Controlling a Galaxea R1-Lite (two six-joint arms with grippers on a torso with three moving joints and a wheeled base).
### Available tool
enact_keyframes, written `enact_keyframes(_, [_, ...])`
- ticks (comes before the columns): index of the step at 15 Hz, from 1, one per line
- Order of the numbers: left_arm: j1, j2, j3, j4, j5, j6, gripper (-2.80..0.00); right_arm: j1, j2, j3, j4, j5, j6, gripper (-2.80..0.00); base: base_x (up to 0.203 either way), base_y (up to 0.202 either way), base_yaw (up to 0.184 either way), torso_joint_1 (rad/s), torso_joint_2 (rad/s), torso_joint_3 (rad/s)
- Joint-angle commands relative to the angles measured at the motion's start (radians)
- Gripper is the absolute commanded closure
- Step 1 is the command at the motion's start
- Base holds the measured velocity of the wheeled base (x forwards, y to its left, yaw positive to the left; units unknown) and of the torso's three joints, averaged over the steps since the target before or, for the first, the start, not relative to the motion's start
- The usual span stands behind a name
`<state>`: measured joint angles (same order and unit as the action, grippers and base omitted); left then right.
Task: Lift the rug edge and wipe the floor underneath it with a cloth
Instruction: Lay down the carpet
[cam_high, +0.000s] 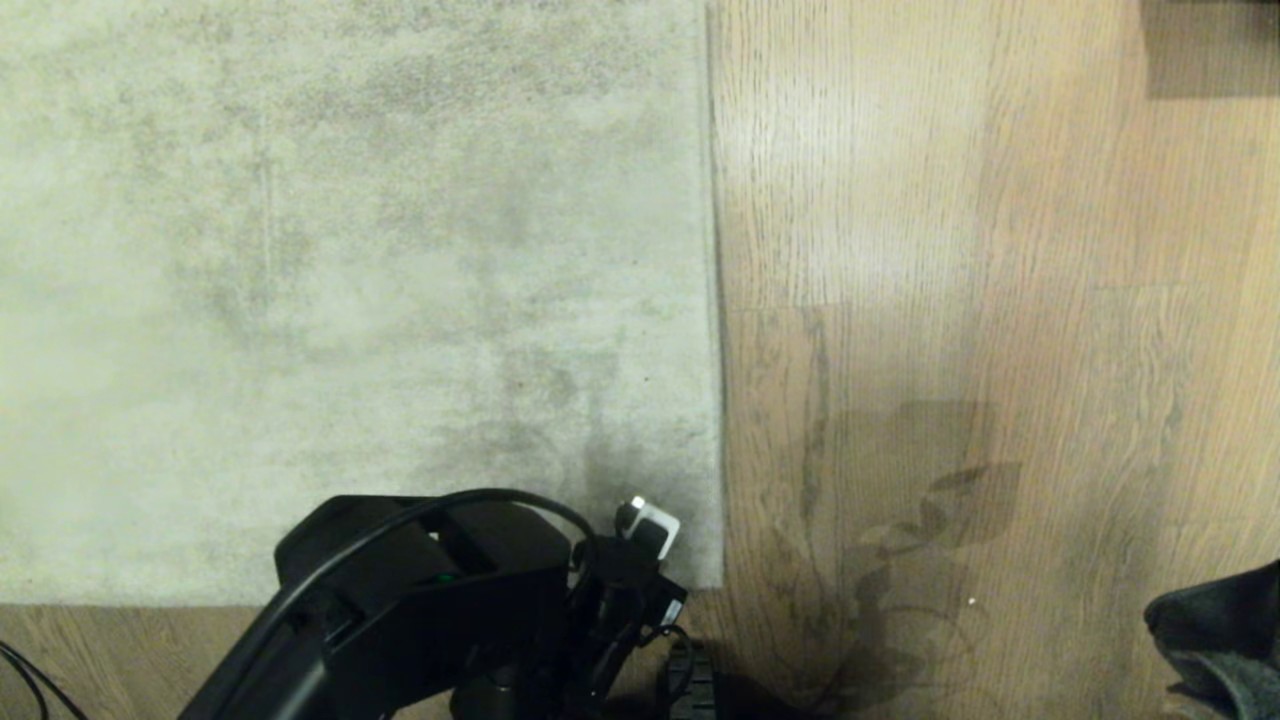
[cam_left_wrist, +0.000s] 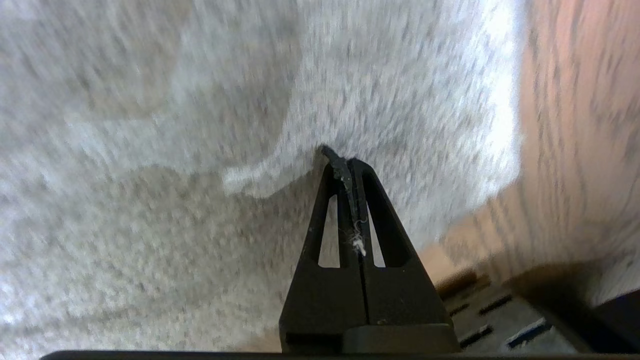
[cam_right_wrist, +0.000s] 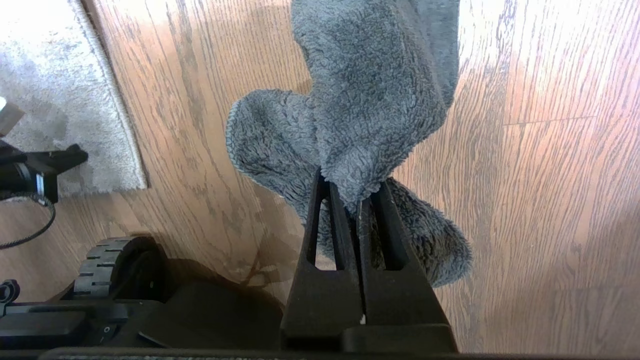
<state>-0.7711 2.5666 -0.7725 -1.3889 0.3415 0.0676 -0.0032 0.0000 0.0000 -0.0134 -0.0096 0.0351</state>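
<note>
Light brown wood-grain plank floor (cam_high: 1000, 300) fills the robot's right half of the head view, and a very large pale grey-beige mottled short-pile rug (cam_high: 350, 250) covers the rest, lying flat. Its straight border, the rug edge (cam_high: 712, 300), runs directly away from the robot and ends in a square corner (cam_high: 710, 578) at the near end.

In the left wrist view the left pincer (cam_left_wrist: 345, 162) has its two black slotted fingers pressed together with nothing but a wisp of lint between them. Its tip is over the pile of the rug, and whether it touches the pile cannot be told. From that tip the border lies off to the robot's right, with a band of rug between tip and floor, and the corner lies nearer the robot than the tip. The edge's long axis runs roughly along the line of the fingers rather than across them. In the head view the left arm's black housing (cam_high: 420, 590) sits just inside that near corner.

A small dark grey-teal fuzzy cloth (cam_right_wrist: 360, 100) is clamped in the right pincer (cam_right_wrist: 350, 192), hanging above bare floor well to the right of the border; only its tail (cam_high: 1220, 630) shows at the head view's lower right.

Judging from this, the left pincer is much the nearer to the edge and would need to open and shift sideways toward the border to catch it, while the cloth waits on the floor side.
</note>
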Motion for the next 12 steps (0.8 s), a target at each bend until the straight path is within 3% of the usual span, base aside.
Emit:
enact_keyframes(1, [-0.006,-0.039,0.002,-0.01,0.002,0.0,0.0,0.0,0.0,0.0,0.0,0.0,0.0,0.0,0.0,0.0,0.0,0.0,0.0,0.0])
enact_keyframes(7, [-0.009,-0.357,0.172,0.01,0.002,-0.001,0.0,0.0,0.002,0.0,0.0,-0.001,0.0,0.0,0.0,0.0,0.0,0.0,0.0,0.0])
enact_keyframes(12, [0.038,-0.867,0.437,0.223,0.002,-0.001,0.0,0.0,0.002,0.0,0.0,0.0,0.0,0.0,0.0,0.0,0.0,0.0,0.0,0.0])
